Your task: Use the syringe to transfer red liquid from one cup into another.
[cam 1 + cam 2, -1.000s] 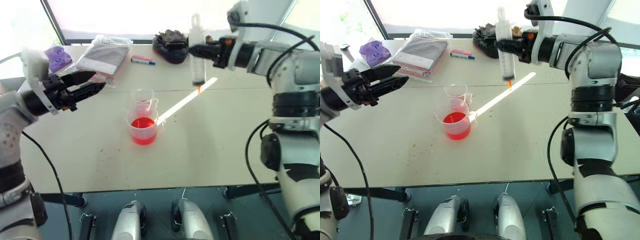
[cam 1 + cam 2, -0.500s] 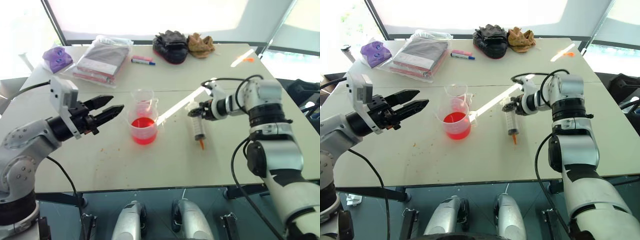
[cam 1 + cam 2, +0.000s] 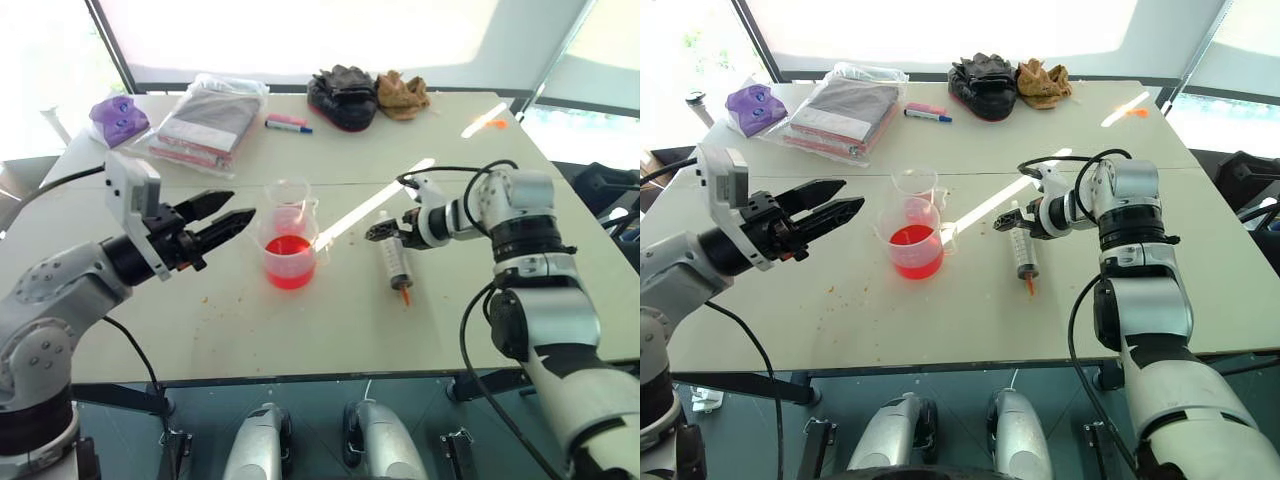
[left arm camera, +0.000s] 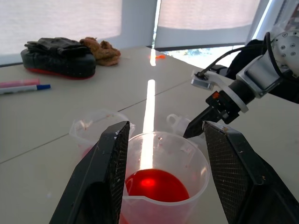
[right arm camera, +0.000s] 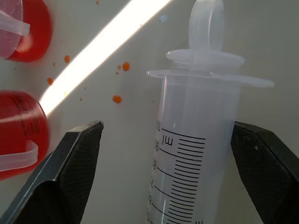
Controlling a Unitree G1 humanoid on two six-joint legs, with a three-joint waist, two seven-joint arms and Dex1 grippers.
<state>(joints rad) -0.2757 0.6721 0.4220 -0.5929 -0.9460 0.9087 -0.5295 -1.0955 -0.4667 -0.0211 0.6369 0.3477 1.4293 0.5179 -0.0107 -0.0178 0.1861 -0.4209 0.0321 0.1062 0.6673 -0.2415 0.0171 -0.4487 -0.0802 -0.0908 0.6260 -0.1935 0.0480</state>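
The syringe [image 3: 395, 260] lies flat on the table right of the cups, orange tip [image 3: 405, 297] toward me. My right gripper [image 5: 166, 127] is open around its flanged end, with its fingers [image 5: 70, 172] standing apart from the barrel. The wide cup [image 3: 290, 255] holds the red liquid [image 3: 289, 250]. Just behind and touching it stands the narrower cup [image 3: 287, 193], tinted pink low down. My left gripper [image 3: 240, 206] hovers open just left of the wide cup; in the left wrist view the cup [image 4: 163, 158] sits ahead between its fingers [image 4: 110, 172].
At the back of the table lie a plastic-wrapped packet [image 3: 205, 120], a purple object [image 3: 112, 112], a marker [image 3: 287, 124], a black shoe-like item [image 3: 345, 95] and a brown cloth [image 3: 402, 90]. Small red droplets [image 5: 119, 84] spot the table near the syringe.
My right arm brought the syringe down from the air right of the cups to the table and opened, letting it go. My left gripper sank a little and came nearer the wide cup.
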